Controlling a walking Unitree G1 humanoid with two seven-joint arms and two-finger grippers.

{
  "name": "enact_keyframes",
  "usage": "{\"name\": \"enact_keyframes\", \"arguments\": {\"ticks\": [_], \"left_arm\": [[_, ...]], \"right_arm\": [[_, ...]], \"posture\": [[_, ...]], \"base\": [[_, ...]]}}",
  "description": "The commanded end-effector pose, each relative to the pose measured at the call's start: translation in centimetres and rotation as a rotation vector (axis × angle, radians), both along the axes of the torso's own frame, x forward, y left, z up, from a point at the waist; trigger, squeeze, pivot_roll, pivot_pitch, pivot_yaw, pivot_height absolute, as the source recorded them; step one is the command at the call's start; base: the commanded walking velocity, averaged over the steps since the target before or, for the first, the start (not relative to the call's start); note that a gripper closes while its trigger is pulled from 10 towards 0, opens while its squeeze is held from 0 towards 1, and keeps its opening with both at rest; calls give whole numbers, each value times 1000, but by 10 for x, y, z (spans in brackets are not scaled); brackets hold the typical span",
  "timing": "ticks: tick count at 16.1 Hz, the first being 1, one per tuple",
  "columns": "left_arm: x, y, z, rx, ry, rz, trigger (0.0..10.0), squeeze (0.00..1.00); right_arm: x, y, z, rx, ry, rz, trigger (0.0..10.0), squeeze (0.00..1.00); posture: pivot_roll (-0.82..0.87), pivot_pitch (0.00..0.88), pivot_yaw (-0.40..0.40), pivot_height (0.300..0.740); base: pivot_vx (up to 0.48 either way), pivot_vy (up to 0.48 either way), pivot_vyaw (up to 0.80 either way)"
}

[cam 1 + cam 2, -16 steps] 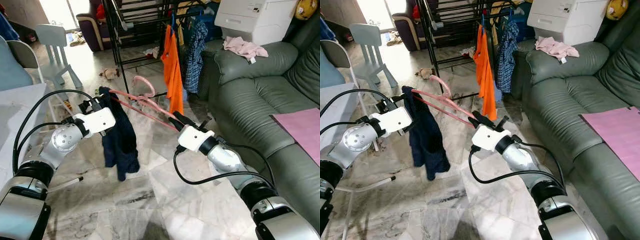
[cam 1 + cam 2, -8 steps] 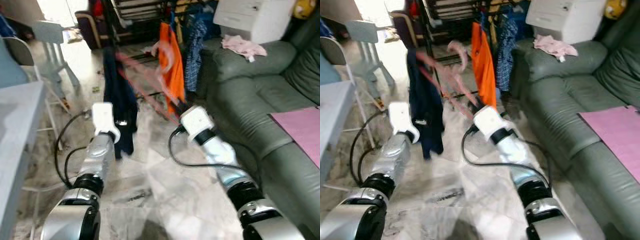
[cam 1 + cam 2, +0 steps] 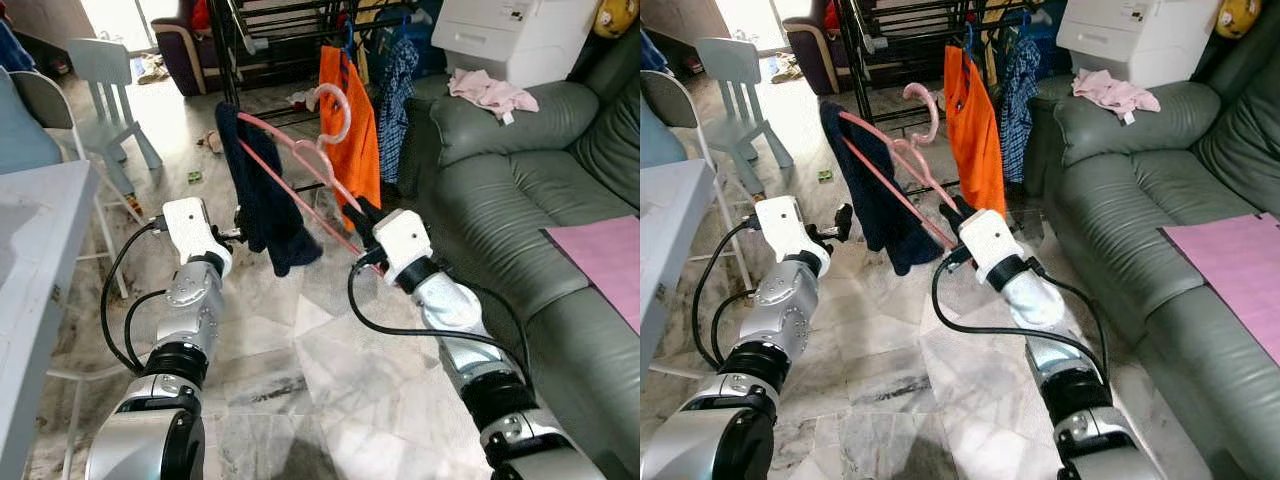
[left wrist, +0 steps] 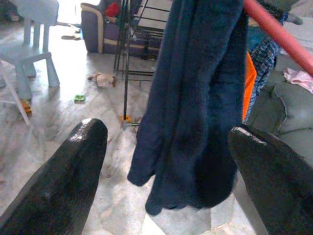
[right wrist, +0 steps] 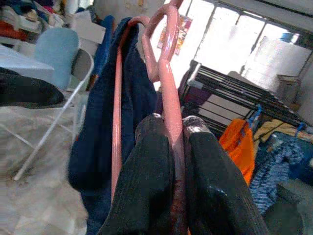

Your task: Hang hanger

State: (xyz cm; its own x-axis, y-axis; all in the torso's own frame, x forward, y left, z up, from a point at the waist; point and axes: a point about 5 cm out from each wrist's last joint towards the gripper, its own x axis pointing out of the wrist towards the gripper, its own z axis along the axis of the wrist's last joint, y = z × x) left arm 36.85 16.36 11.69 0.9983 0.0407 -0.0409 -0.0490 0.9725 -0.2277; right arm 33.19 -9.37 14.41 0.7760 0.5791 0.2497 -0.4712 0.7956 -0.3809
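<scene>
Right gripper (image 5: 172,128): clamped tight on one end of the pink hanger (image 3: 300,160), and the right wrist view caught the pink bar pinched between the two black fingers.
Hanger: held up in the air above the marble floor (image 3: 330,370), slanting up and away from the right gripper toward the black drying rack (image 3: 885,40); its hook (image 3: 925,105) pointed up, short of the rack's bars.
Dark blue garment (image 3: 265,190): draped over the hanger's far end, hanging down free.
Left gripper (image 4: 166,147): fingers spread wide; the left wrist view showed the blue garment dangling between and beyond the two tips, touching neither as far as could be seen.
Head views: showed both silver arms stretched forward, left gripper just beside the garment's lower edge.
Rack: orange shirt (image 3: 352,120) and checked shirt (image 3: 400,90) hanging there.
Green sofa (image 3: 520,200): on the robot's right, with a pink cloth (image 3: 490,95) on its arm.
</scene>
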Motion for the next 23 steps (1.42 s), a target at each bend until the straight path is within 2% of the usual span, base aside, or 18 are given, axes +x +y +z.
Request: {"name": "enact_keyframes", "arguments": {"ticks": [1,5,7,8,9,10,11,12,13,14,15,21,22,23], "left_arm": [[3,-1,10,-3,-35,-4,10000,0],[6,-7,17,-13,-61,-15,10000,0],[7,-8,19,7,-65,-20,10000,0],[7,-8,19,15,-63,-18,8706,0],[8,-5,20,37,-65,-12,118,0],[8,-3,20,53,-68,-9,118,0],[7,1,20,63,-69,-5,980,0],[7,3,21,74,-74,-6,0,0],[7,3,22,85,-77,-18,1529,0],[7,1,23,101,-84,-40,9451,0],[6,-2,23,115,-90,-60,10000,0],[-3,-23,28,181,-170,-207,10000,0],[-4,-21,27,201,-180,-195,10000,1000],[-5,-17,27,210,-185,-175,10000,1000]], "right_arm": [[-4,10,12,36,-34,58,10000,0],[-18,17,10,28,5,177,10000,0],[-21,16,9,14,7,195,10000,0],[-22,15,9,13,10,195,10000,0],[-23,13,11,11,12,197,10000,0],[-23,13,12,10,13,199,10000,0],[-24,12,12,6,13,202,10000,0],[-25,12,12,3,16,206,10000,0],[-26,12,12,-2,17,210,10000,0],[-26,13,12,-8,13,213,10000,0],[-25,14,13,-10,10,212,10000,0],[-22,14,17,-21,-13,198,10000,0],[-22,14,18,-22,-15,197,10000,0],[-22,13,18,-24,-17,196,10000,0]], "posture": [[-118,0,62,740],[-129,0,66,740],[-129,0,66,740],[-129,0,66,740],[-129,0,66,740],[-129,0,66,740],[-134,0,71,740],[-134,0,71,740],[-134,0,71,740],[-130,0,69,740],[-130,0,69,740],[-124,0,65,740],[-123,0,64,740],[-127,0,66,740]], "base": [[0,0,0],[0,0,0],[0,0,0],[0,0,0],[0,0,0],[0,0,0],[0,0,0],[0,0,0],[0,0,0],[0,0,0],[0,0,0],[0,0,0],[0,0,0],[0,0,0]]}}
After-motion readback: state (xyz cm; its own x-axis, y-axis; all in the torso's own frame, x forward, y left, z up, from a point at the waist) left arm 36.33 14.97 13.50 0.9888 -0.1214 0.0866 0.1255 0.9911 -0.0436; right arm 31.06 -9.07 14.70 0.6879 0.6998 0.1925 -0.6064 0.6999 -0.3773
